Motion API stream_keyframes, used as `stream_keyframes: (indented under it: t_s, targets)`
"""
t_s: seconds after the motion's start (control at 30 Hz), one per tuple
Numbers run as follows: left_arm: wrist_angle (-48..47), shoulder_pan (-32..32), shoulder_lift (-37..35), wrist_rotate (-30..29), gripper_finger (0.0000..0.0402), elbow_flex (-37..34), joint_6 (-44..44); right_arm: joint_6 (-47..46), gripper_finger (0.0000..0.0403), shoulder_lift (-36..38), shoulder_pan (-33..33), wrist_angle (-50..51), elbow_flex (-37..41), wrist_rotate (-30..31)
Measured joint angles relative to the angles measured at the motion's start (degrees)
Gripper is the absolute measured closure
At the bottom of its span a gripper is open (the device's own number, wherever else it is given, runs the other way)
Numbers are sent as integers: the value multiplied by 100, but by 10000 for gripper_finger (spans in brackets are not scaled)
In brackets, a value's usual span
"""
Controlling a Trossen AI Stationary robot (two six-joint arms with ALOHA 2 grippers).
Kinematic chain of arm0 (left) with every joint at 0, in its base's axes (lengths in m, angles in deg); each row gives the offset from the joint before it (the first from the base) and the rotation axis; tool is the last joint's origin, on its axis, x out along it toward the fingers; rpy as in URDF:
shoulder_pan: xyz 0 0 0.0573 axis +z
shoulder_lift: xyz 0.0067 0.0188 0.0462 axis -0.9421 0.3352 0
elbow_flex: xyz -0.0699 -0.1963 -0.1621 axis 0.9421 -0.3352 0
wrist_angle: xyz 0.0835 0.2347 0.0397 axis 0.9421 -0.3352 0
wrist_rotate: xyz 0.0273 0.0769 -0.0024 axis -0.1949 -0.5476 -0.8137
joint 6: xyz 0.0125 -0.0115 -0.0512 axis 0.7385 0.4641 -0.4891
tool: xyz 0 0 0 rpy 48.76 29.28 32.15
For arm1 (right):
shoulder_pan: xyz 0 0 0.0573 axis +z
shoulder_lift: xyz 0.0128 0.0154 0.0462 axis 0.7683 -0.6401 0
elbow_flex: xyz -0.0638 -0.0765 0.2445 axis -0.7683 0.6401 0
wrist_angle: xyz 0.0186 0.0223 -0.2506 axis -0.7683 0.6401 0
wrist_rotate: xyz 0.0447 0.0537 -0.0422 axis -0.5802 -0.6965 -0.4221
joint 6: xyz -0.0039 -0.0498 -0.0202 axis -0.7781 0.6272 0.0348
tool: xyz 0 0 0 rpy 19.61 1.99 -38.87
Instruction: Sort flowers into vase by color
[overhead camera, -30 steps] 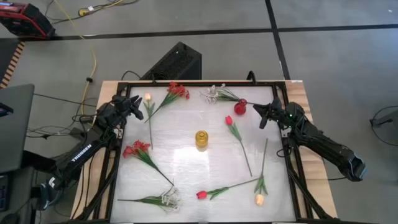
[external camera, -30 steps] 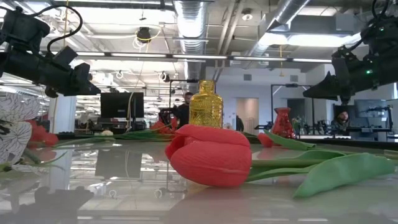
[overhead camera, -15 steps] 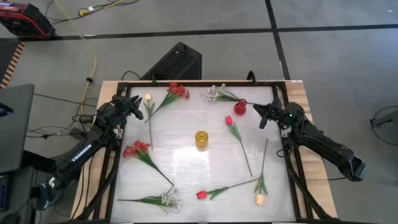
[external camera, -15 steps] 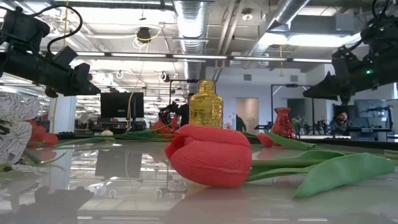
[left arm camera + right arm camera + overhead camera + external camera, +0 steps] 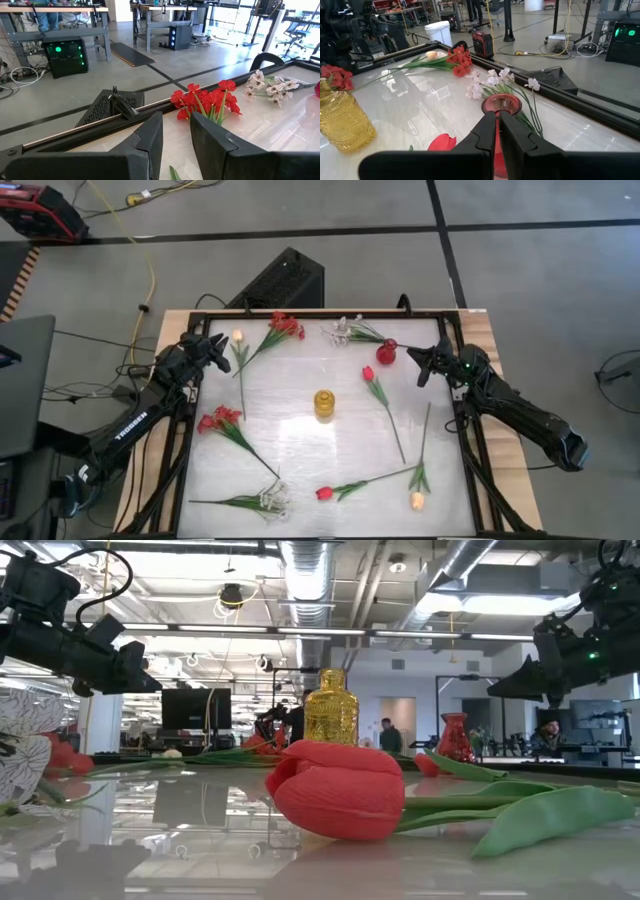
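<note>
Flowers, artificial, thin green wire-like stems, lying loose across the pale glossy table (image 5: 300,430); none in a vase yet.

- Red clustered bloom (image 5: 286,326), far edge; a second (image 5: 218,419) on the left side.
- White small-blossom spray (image 5: 345,331), far edge beside the red vase; another (image 5: 272,499) at the near-left corner.
- Red tulip bud (image 5: 368,373), centre-right; another (image 5: 324,493) near the front edge.
- Pale peach tulip bud (image 5: 238,336), far left; another (image 5: 417,500), near right.

Handling, by judgement: very light, stems springy and slim, blooms soft and easily crushed. Best pinched mid-stem, clear of the leaves; a stem lying flat on the slick top may skid away.

Containers: amber ribbed glass bottle-vase (image 5: 323,403), centre of table, empty. Small red glass vase (image 5: 386,352), far right, apparently empty.

Left gripper (image 5: 216,347), hovering at the far-left corner near the peach bud, fingers part-way apart, holding nothing. Right gripper (image 5: 424,364), just beside the red vase, fingers nearly together, nothing between them.
</note>
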Motion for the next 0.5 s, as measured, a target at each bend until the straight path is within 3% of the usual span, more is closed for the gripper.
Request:
stream_keyframes:
  t_s: [0.33,0.4,0.5]
  targets:
    - [-3,0,0,31,315,-1,-111,0,352,0,0,1,1,0]
    - [0,-10,2,141,315,-1,-699,0,352,1,2,0,0,0]
    - [14,-39,1,259,315,2,-2342,2,352,0,2,0,2,0]
